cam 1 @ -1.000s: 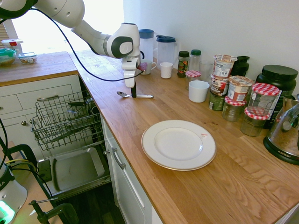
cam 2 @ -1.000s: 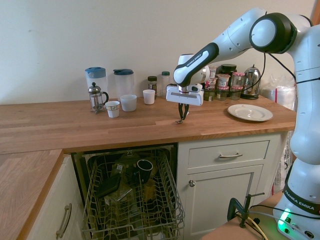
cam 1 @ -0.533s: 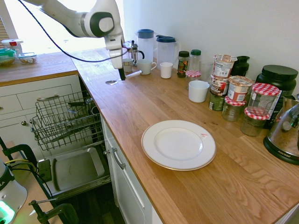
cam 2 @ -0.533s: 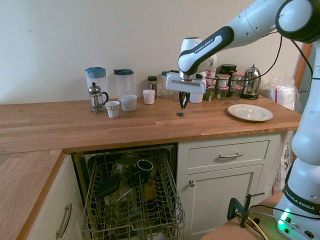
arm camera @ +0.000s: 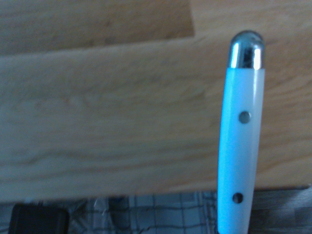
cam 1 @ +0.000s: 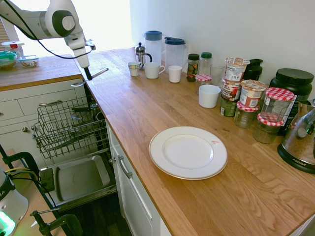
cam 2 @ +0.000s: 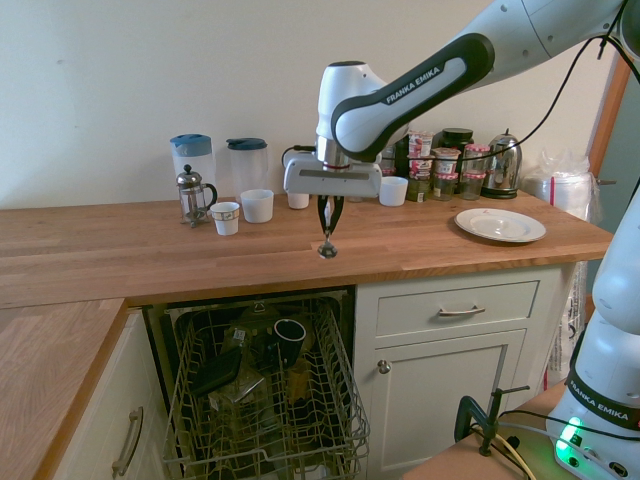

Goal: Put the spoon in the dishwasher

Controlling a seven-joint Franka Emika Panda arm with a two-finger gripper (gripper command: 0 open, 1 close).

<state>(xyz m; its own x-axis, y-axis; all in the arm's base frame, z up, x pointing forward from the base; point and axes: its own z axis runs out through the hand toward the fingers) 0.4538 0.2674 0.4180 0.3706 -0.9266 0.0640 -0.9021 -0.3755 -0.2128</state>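
Observation:
My gripper (cam 1: 88, 75) is shut on the spoon (cam 1: 101, 73) and holds it in the air over the worktop's edge. The spoon lies roughly level in the fingers, its bowl out past the edge. From the other side, the spoon's bowl (cam 2: 326, 249) hangs below my gripper (cam 2: 327, 222), above the front of the counter. Up close, the wrist view shows the spoon's pale handle (arm camera: 241, 146) with two rivets and a shiny metal end. The dishwasher stands open below, its wire rack (cam 1: 69, 128) pulled out over the grey door panel (cam 1: 78, 179). The rack (cam 2: 265, 400) holds a dark mug and other items.
A white plate (cam 1: 188, 151) lies on the wooden worktop. Jugs, a French press (cam 1: 141, 54), mugs, jars (cam 1: 251, 98) and a kettle line the back wall. White drawers (cam 1: 44, 103) flank the rack on one side, a white cabinet (cam 2: 450, 360) on the other.
The gripper lifted the spoon off the worktop and carried it across the counter to the edge above the open dishwasher. The arm swung with it.

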